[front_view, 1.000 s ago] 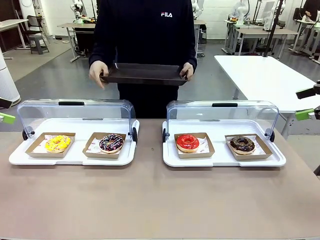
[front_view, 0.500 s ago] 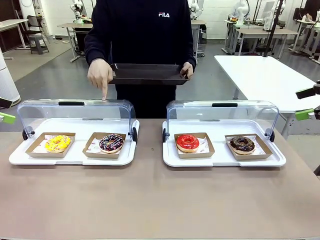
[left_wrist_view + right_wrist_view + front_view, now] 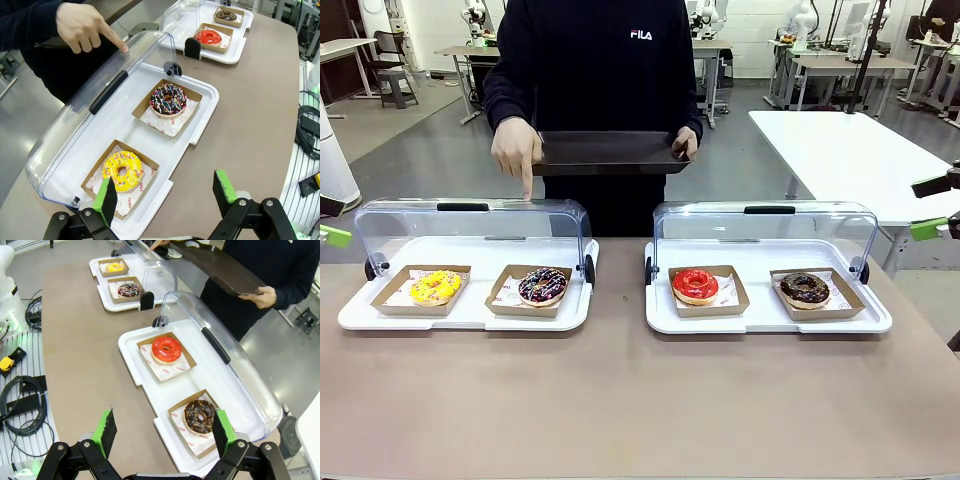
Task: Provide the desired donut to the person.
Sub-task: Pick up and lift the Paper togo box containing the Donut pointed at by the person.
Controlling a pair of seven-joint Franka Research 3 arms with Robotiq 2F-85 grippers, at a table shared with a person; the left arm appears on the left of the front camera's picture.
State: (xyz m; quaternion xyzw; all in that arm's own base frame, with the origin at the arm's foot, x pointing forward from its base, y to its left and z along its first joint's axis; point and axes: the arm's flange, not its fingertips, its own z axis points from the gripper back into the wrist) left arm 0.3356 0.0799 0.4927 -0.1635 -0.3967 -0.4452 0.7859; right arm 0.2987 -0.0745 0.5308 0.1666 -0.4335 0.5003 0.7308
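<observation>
Brown tabletop (image 3: 620,400): left hand (image 3: 165,189) and right hand (image 3: 163,427) gape wide, empty. Misreading the finger (image 3: 527,185) of the person (image 3: 600,70) could mean grabbing the yellow donut (image 3: 436,287), 9 o'clock of the likely pick, the sprinkled donut (image 3: 542,286) at 10 o'clock. It lies flat, hole up, round, no long axis.

The premises were a laboratory or workshop: open grey floor (image 3: 420,150), rows of worktables (image 3: 820,68) at the far side, a white table (image 3: 840,150) at right, and loose cables (image 3: 22,400) nearby.
</observation>
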